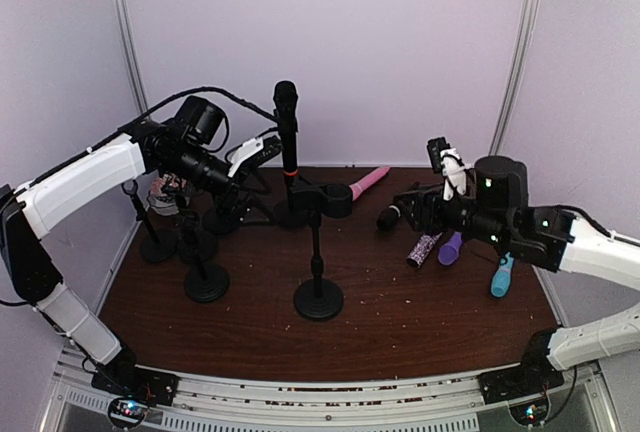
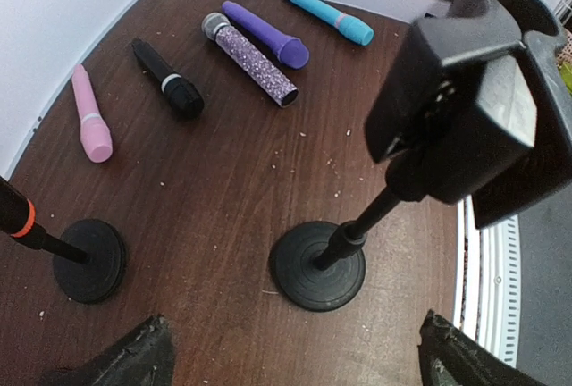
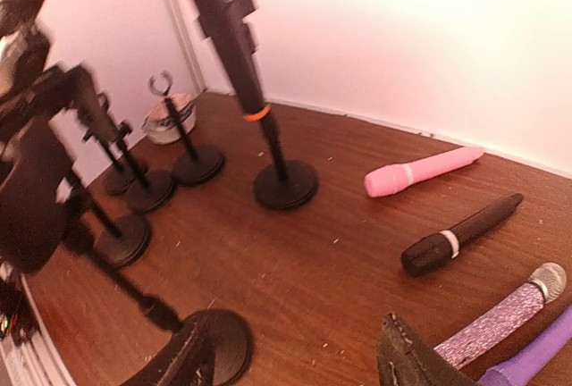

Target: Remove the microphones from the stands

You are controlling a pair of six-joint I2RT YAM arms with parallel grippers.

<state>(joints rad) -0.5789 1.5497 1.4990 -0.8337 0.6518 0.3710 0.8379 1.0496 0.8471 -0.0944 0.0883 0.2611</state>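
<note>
The microphone (image 1: 286, 117) stands in its stand (image 1: 291, 218), behind another stand (image 1: 318, 299).

black microphone (image 1: 388, 218): half hidden by right arm (image 1: 600, 252) | nearest stand (image 3: 40, 216): blurred

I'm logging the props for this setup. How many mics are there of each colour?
pink mic: 1
black mic: 2, one lying, one upright
glitter mic: 1
purple mic: 1
blue mic: 1
Total: 6
</note>
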